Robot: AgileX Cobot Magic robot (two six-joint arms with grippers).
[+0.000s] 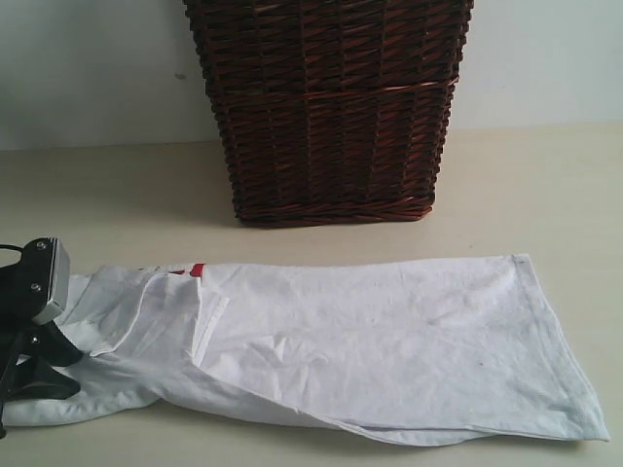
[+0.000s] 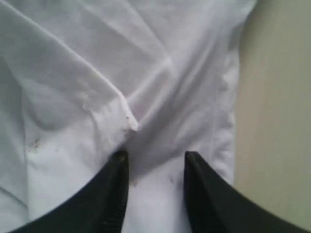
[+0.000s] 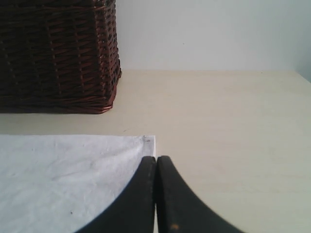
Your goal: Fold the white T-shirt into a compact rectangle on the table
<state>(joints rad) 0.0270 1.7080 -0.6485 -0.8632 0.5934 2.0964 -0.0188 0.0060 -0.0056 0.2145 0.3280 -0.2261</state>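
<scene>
Two grippers are toward opposite ends of the white T-shirt (image 1: 389, 331), which lies lengthwise along the near part of the table (image 1: 545, 195).

At the far left, the left gripper (image 2: 155, 167) is low over the bunched sleeve-and-collar end. Its jaws stand apart, with rumpled cloth under and between them and nothing visibly pinched. Just right of it, a sliver of the red band (image 1: 198, 269) peeks out at the far edge of the shirt, beside a turned-over flap.

In the middle, beyond the shirt and apart from it, stands the dark wicker basket (image 1: 331, 107).

Toward the right the fabric lies flatter and ends in the hem. The right gripper (image 3: 156, 167) shows only in its own wrist view. It is held well above the table, clear of the far hem corner (image 3: 148, 141), jaws pressed together and holding nothing.

The shirt looks already doubled into a long band, so the crosswise fold seems to be the step in hand. The next move calls for the left jaws to close on all the layers at their end. The right jaws would have to part and take the hem corner before either end is carried over the other.
</scene>
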